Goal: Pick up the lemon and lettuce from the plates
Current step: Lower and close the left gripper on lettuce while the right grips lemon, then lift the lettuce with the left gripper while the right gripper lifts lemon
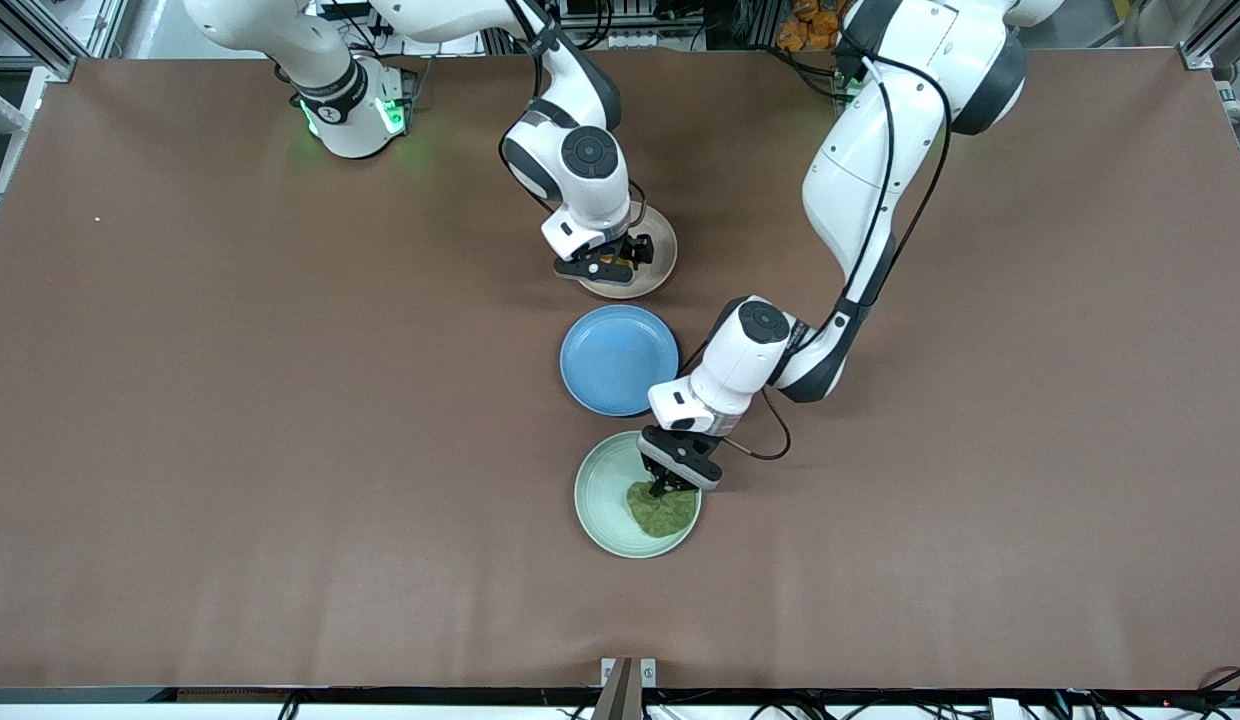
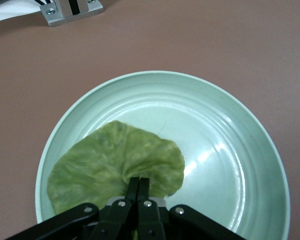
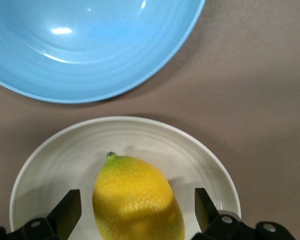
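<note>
Brown table (image 1: 230, 420) carried three plates in a row. Left gripper (image 2: 138, 186) was pinched together on the lettuce (image 2: 115, 167) edge in the mint plate (image 2: 230, 150); lifting straight up would be advisable. Right gripper (image 3: 135, 207) stood wide apart, straddling the lemon (image 3: 137, 200) on the beige plate (image 3: 205, 160), not yet clamped.

Blue plate (image 1: 619, 359) sits empty mid-counter (image 1: 230, 400), brown surface; small metal bracket (image 1: 628, 672) at counter edge nearest front cam. Cables, alu framing along top.
</note>
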You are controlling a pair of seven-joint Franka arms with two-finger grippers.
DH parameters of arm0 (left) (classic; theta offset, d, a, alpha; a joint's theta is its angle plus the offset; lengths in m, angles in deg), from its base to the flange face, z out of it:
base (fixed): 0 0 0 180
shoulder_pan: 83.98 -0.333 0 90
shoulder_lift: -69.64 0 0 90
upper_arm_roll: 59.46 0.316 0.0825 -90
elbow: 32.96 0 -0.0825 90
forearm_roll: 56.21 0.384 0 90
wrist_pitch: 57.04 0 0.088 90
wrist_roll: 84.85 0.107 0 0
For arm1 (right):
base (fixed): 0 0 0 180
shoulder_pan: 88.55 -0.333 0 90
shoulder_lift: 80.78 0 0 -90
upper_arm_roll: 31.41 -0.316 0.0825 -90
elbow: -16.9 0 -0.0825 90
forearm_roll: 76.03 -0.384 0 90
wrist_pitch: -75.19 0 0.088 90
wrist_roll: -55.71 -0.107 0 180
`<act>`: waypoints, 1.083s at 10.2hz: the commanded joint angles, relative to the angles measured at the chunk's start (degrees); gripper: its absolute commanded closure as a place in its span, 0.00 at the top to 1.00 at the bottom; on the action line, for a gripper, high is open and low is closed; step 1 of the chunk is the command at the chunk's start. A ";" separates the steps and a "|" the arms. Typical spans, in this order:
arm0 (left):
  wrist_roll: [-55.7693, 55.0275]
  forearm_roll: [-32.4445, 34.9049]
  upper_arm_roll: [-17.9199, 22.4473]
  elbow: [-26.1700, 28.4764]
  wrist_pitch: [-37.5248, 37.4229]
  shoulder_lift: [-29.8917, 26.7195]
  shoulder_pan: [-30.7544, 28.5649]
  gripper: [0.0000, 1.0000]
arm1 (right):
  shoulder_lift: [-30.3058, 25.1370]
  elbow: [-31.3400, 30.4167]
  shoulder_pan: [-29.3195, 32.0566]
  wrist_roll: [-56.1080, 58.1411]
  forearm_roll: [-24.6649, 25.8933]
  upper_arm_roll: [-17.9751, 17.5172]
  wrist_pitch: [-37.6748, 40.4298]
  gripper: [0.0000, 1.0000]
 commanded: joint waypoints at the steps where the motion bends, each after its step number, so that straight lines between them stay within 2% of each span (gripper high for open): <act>1: -3.68 0.31 0.59 -0.23 0.55 -0.58 0.56 0.00 | 0.42 0.02 -1.37 -1.51 -0.63 0.42 -0.28 0.85; 3: -7.38 0.31 0.50 -0.23 0.29 -2.69 0.13 0.00 | 0.25 0.19 -1.37 -1.33 -0.63 0.42 -0.45 0.50; 4: -7.57 0.22 0.33 0.03 -0.59 -4.61 -0.40 0.00 | -0.10 0.28 -1.28 -1.33 -0.63 0.42 -0.19 0.35; 5: -8.18 -0.48 0.15 0.30 -5.47 -7.42 -1.27 0.00 | -0.37 0.63 -1.28 -1.51 -0.63 0.42 0.42 0.24; 6: -8.27 -0.74 0.15 0.04 -11.87 -10.58 -1.80 0.00 | -0.63 2.55 -1.19 -1.33 -0.63 0.42 1.73 0.17; 8: -8.36 -0.84 0.15 -0.14 -28.01 -18.65 -3.82 0.00 | -3.61 6.15 1.33 -0.28 -0.63 0.86 10.66 0.00; 10: -7.14 -1.10 -0.11 -0.14 -45.07 -26.40 -10.21 0.00 | -6.07 8.71 6.07 1.81 -0.63 0.68 17.10 0.00; 11: -5.56 -1.01 -0.20 -0.14 -53.33 -28.17 -13.55 0.00 | -7.30 8.72 8.80 6.36 -0.81 0.59 18.25 0.00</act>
